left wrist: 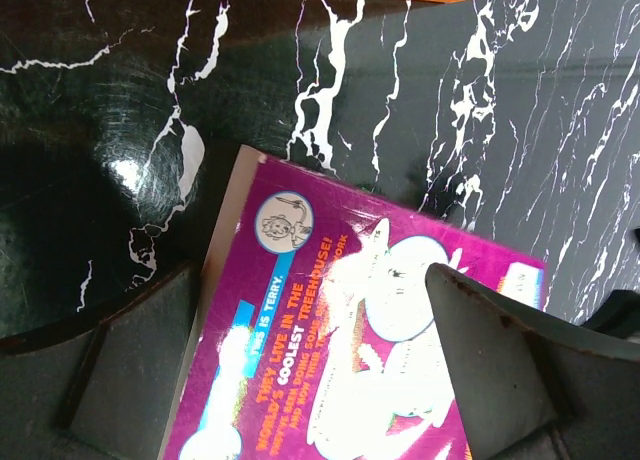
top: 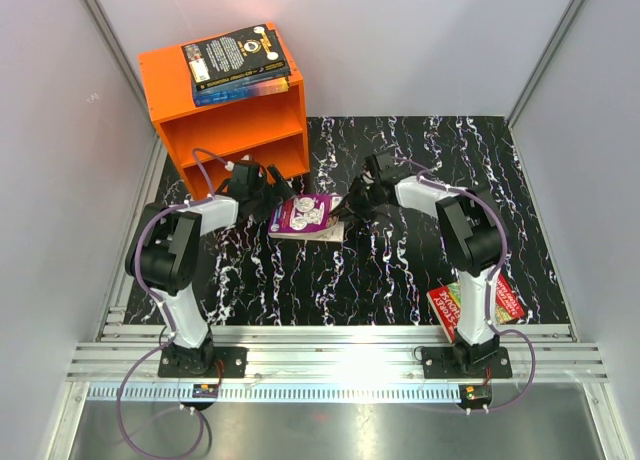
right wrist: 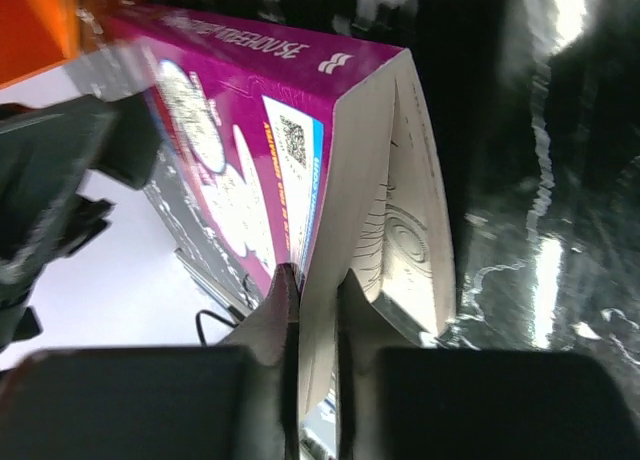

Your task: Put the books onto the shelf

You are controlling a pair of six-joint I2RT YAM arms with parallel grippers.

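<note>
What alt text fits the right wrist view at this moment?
The right gripper is shut on the purple paperback book, pinching its cover at the open edge, with pages between the fingers too. The black marbled table lies behind, and the bright orange shelf shows at upper left.

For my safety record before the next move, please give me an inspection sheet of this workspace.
Surface: black marbled table.
Job's things: black book on blue book atop the shelf; purple book at table centre; red book at near right.
Clutter: nothing seen.
Grippers: left gripper, jaws open over purple book; right gripper, jaws shut on its cover.
Cables: purple cables, looping at near edge.
Surroundings: grey walls; metal rails at near edge.
</note>
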